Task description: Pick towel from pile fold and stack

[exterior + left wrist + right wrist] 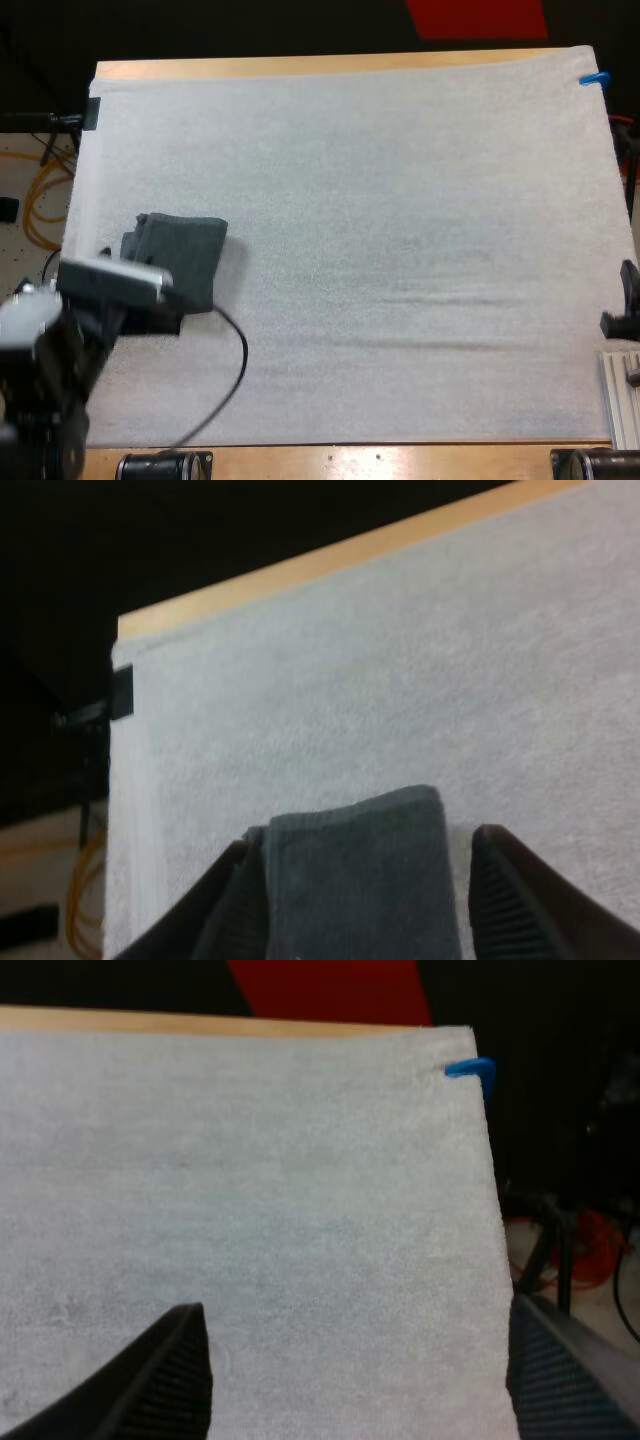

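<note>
Squarely folded towel (186, 252) — fuzzy white mat (400, 250)

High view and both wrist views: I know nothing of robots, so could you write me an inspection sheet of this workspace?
Surface: white mat on a wooden table, lying flat.
Job's things: one folded dark grey-green towel near the mat's left edge.
Clutter: nothing seen.
Claws: left claw open, its fingers well above the towel; right claw open over bare mat near the mat's right edge.
Cables: orange cable looped on the floor left of the table.
Surroundings: dark space beyond the table's far edge.
</note>
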Controlling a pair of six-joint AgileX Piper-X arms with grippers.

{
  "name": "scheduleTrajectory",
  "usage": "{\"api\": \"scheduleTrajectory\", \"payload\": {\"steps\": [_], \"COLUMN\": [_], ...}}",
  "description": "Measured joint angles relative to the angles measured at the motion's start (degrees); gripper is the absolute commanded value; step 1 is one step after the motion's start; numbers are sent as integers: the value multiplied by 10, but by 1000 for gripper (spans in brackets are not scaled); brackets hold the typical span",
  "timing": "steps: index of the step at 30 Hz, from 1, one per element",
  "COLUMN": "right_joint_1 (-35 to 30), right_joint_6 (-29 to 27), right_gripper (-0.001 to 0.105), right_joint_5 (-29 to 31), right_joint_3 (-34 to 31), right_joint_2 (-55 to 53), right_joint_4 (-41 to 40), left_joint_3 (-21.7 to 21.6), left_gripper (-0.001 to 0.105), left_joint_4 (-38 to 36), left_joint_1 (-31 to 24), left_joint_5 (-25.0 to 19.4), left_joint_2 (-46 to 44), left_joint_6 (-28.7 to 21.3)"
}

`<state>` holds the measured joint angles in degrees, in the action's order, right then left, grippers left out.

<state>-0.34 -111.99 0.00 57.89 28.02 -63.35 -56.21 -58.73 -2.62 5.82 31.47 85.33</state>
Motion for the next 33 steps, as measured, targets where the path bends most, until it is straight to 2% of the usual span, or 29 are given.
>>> {"api": "scheduleTrajectory", "payload": {"steps": [5, 12, 16, 20, 25, 29, 33], "right_joint_1": [0, 0, 0, 0, 0, 0, 0], "right_joint_6": [27, 45, 79, 88, 89, 89, 79], "right_gripper": [62, 62, 62, 62, 62, 62, 62], "right_joint_5": [-7, -28, -31, -31, -29, -31, -34], "right_joint_3": [-53, -118, -134, -140, -151, -156, -156], "right_joint_2": [-79, -199, -263, -287, -287, -287, -287], "right_joint_4": [0, -14, -24, -32, -57, -57, -48], "left_joint_3": [33, 60, 67, 82, 107, 115, 118], "left_gripper": [44, 44, 44, 44, 44, 44, 44], "left_joint_4": [-7, -18, -47, -99, -185, -248, -253], "left_joint_1": [35, 39, 39, 39, 39, 38, 32], "left_joint_5": [0, -27, -38, -39, -41, -52, -58], "left_joint_2": [-79, -184, -246, -306, -323, -323, -323], "left_joint_6": [0, 0, 0, 0, 3, 27, 34]}}
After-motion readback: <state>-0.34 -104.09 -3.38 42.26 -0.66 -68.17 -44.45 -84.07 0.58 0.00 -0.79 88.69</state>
